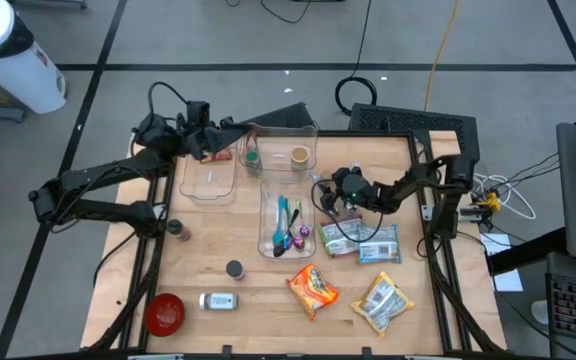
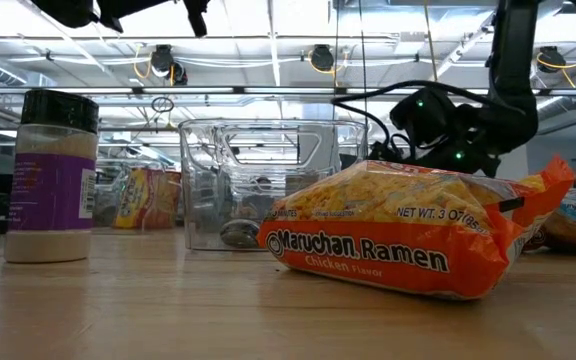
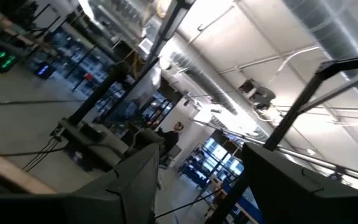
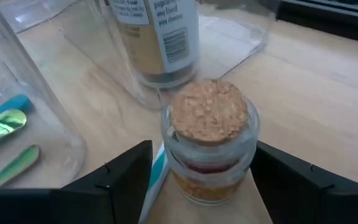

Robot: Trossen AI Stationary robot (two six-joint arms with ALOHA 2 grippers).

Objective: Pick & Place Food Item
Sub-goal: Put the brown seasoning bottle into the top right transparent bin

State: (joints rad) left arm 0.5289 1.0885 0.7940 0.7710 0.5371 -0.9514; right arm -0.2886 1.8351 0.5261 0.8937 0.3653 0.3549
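Note:
A small glass jar with a cork lid (image 4: 209,146) stands upright on the wooden table, beside the clear bin of coloured cutlery (image 1: 288,215). My right gripper (image 4: 207,186) is low over the table's middle right (image 1: 333,197). It is open, with one finger on each side of the jar; I see no finger touching the glass. My left gripper (image 3: 201,186) is raised at the far left (image 1: 208,140). It points slightly upward across the room, open and empty. An orange ramen packet (image 1: 313,288) lies flat near the front edge.
Two clear bins (image 1: 208,170) (image 1: 288,145) stand at the back, one holding a labelled bottle (image 4: 160,37). Food packets (image 1: 360,242) (image 1: 383,303) lie front right. Spice jars (image 1: 178,228) (image 1: 234,268), a lying bottle (image 1: 218,300) and a red bowl (image 1: 165,312) sit front left.

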